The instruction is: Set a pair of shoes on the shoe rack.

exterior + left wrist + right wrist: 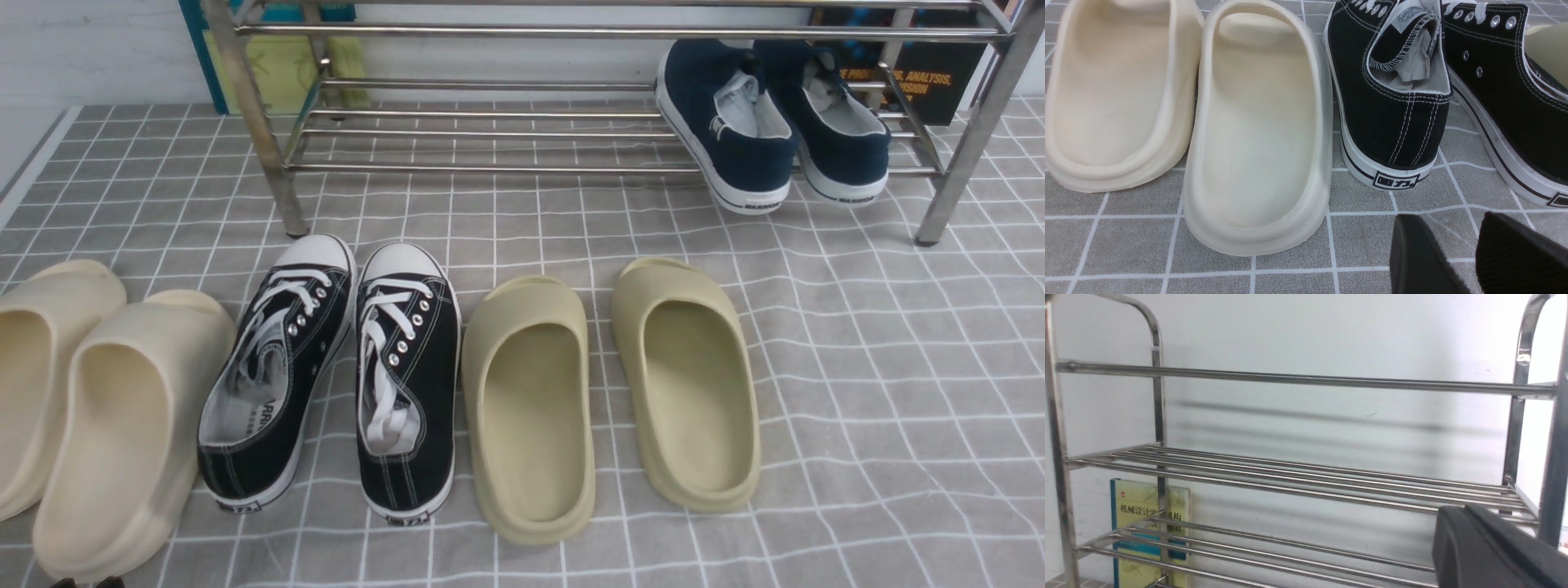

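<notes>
The two navy-blue slip-on shoes (pixel 722 122) (pixel 845 122) lie side by side on the lowest shelf of the steel shoe rack (pixel 490 33), at its right end, with their heels sticking out over the front bar. My left gripper (pixel 1449 216) is open and empty, low over the cloth, just behind the heel of a black sneaker (pixel 1392 102). Only its tips show at the bottom left edge of the front view. My right gripper (pixel 1457 510) is shut on nothing and faces the rack's bare upper shelves (pixel 1306 486). It is out of the front view.
On the grey checked cloth (pixel 898 408) in front of the rack stand, from left to right, a pair of cream slides (pixel 122 425), black lace-up sneakers (pixel 282 367) and olive slides (pixel 690 376). Books (pixel 277 65) lean on the wall behind the rack.
</notes>
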{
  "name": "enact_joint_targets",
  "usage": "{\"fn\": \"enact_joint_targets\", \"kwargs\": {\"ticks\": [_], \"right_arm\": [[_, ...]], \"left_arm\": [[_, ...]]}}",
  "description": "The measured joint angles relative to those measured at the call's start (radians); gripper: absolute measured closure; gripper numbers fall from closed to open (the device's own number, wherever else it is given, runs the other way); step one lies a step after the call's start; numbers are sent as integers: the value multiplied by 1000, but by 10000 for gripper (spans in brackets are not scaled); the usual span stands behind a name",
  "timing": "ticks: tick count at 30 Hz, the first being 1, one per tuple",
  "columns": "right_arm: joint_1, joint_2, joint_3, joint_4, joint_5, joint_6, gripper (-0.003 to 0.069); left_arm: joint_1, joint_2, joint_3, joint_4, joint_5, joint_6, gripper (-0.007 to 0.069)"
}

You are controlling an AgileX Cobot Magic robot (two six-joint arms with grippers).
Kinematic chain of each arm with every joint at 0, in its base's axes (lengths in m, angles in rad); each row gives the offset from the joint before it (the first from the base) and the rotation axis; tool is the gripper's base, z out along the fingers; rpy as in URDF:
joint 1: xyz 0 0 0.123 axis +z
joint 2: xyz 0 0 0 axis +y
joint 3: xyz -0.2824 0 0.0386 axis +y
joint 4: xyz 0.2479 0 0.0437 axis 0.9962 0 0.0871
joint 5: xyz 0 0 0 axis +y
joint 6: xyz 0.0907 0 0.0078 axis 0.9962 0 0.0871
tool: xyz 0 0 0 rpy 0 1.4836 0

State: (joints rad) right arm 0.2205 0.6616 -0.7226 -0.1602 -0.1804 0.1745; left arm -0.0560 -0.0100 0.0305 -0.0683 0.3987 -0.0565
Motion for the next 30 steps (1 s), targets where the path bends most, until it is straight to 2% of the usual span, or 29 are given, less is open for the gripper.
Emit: {"fn": "enact_joint_targets", "kwargs": {"ticks": [8,12,13,14,15,17,20,26,30], "right_arm": [[0,-296,442,2,60,25,652],[0,-356,592,2,23,162,649],[0,-356,592,2,18,162,649],[0,-358,652,2,-16,254,647],[0,-358,652,2,-19,254,647],[0,-359,717,-8,-38,346,646],[0,-362,748,-30,-4,387,644],[-16,-422,749,-53,89,359,645],[-105,-552,749,26,142,231,646]], "left_arm": [[0,0,0,0,0,0,386],[0,0,0,0,0,0,386],[0,0,0,0,0,0,386],[0,0,0,0,0,0,386],[0,0,0,0,0,0,386],[0,0,0,0,0,0,386],[0,0,0,0,0,0,386],[0,0,0,0,0,0,386],[0,0,0,0,0,0,386]]}}
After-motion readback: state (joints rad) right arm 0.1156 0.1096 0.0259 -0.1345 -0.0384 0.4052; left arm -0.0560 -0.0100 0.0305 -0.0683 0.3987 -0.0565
